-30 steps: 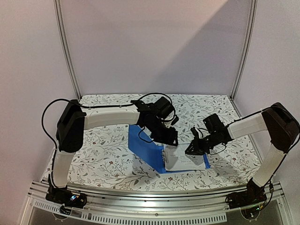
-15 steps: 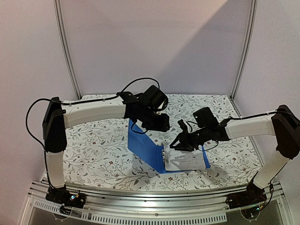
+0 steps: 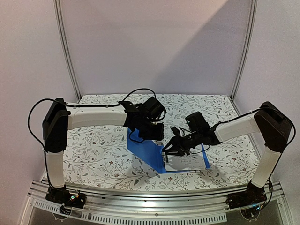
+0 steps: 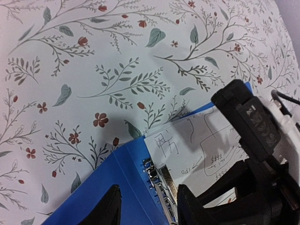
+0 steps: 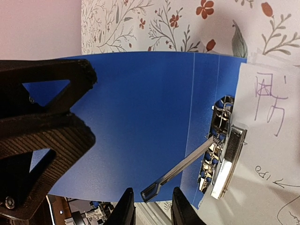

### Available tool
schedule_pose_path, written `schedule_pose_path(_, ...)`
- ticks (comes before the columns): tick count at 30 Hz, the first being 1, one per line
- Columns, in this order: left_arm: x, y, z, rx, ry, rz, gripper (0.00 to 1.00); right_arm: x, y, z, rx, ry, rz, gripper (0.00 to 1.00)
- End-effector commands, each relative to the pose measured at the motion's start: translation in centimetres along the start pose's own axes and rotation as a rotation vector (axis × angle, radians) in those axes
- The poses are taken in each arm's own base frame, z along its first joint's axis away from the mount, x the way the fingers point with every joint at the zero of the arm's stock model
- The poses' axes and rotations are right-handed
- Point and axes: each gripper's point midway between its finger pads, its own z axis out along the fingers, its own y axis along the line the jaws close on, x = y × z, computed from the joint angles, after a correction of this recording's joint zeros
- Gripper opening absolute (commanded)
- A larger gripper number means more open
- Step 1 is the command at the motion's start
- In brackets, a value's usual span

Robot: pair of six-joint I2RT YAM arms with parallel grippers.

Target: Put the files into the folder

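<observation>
1. The sheets (image 3: 190,161) are lying nearest the front edge of the bench (image 3: 93,154), flat on the right half of the open blue folder (image 3: 143,149); their handwriting is facing up, and their left edge is sitting at the metal clip (image 5: 227,159) along the spine.
2. Just beyond them, the right fingers (image 5: 152,193) are hovering low over the spine; they are standing narrowly parted and gripping nothing; the clip's lever (image 5: 185,165) is sticking out from the clip, its flat tip pointing into the gap between them.
3. This is the relation the coming move is turning on, as I judge it: the lever's long axis is running slantwise from the clip toward the right fingers, so the right arm is by far the nearer one for working it; whether the clip is already pressing on the sheets, I cannot tell.
4. Farther back, the folder's left cover is lying open, plain blue with nothing on it; whether it is resting flat or tilting up is not clear from these views.
5. Farthest, the left fingers (image 4: 149,199) are hanging over the far part of that cover; they are moderately parted with nothing gripped between them, and are pointing toward the spine and the sheets' top corner.
</observation>
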Motion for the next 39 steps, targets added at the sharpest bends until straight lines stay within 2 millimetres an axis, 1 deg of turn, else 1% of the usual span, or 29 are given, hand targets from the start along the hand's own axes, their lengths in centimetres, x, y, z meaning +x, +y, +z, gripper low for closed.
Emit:
schedule_pose_path(1,-1.2,-0.8,-1.4,0.038,-0.047,-0.012,0.4,-0.2,1.4,0.9,-0.062,0.031,0.016,0.26)
schedule_pose_path(6,-1.1,-0.5,-1.2,0.033,-0.039,-0.013,0.38,0.5,1.0,1.5,-0.059,0.067,0.037,0.21)
schedule_pose_path(10,-1.4,-0.5,-1.2,0.033,-0.045,-0.016,0.37,0.9,0.4,1.6,-0.05,0.082,0.047,0.17)
schedule_pose_path(14,-1.3,-0.5,-1.1,0.035,-0.04,-0.016,0.36,1.1,0.3,1.5,-0.052,0.087,0.05,0.14)
schedule_pose_path(20,-0.3,-0.2,-0.1,0.032,-0.006,-0.02,0.36,1.4,0.0,1.6,-0.053,0.097,0.06,0.11)
schedule_pose_path(24,0.7,0.2,0.7,0.023,0.026,-0.021,0.35,1.5,0.0,1.6,-0.06,0.1,0.069,0.13)
schedule_pose_path(28,1.3,0.3,1.3,0.027,0.047,-0.021,0.35,1.7,-0.1,1.6,-0.064,0.107,0.073,0.14)
schedule_pose_path(31,1.6,0.4,1.6,0.025,0.057,-0.027,0.33,1.9,-0.1,1.6,-0.067,0.112,0.077,0.14)
schedule_pose_path(33,2.2,0.3,1.8,0.045,0.081,-0.039,0.32,2.0,-0.1,1.6,-0.069,0.114,0.079,0.13)
schedule_pose_path(37,3.4,0.5,2.4,0.053,0.111,-0.053,0.26,2.2,-0.3,1.5,-0.07,0.118,0.082,0.11)
schedule_pose_path(39,3.6,0.7,2.8,0.049,0.119,-0.054,0.25,2.3,-0.4,1.5,-0.067,0.121,0.082,0.11)
